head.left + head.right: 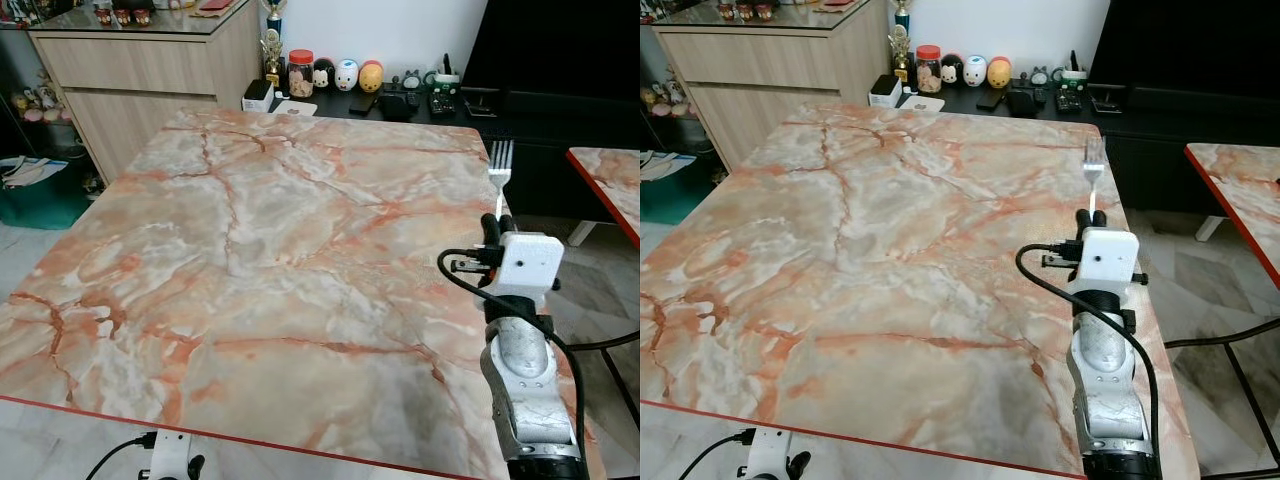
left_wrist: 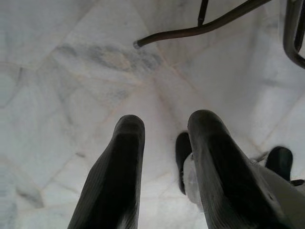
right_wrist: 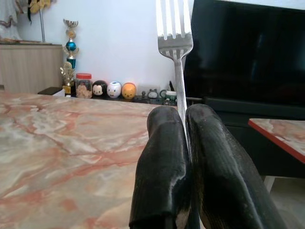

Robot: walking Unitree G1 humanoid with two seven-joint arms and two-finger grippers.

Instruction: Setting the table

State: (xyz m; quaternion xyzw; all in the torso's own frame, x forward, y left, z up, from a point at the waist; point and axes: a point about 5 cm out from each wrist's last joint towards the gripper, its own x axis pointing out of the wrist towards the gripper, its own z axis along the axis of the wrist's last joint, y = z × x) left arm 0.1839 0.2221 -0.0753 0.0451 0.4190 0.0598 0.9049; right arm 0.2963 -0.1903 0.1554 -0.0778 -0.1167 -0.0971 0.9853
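Although the task was to set the table, the marble table [image 1: 250, 250] carried no plate, cup or cutlery at the time of inspection, so the work was judged to be at its very start. The only item in play was a fork [image 1: 499, 172], not yet laid down.

The right gripper [image 3: 183, 143] was extended over the right side of the tabletop, near the far right corner. Its two black fingers [image 3: 162, 162] were pressed together on the fork's handle, with no gap showing between them. The fork stood out beyond the fingertips, tines away from the claw, clear of the marble as far as could be told.

The left gripper [image 2: 162, 157] hung below the near table edge, pointed at the pale floor tiles [image 2: 71, 71]. Its fingers stood apart and held nothing.

Remaining, by judgement: placing the fork and fetching everything else.
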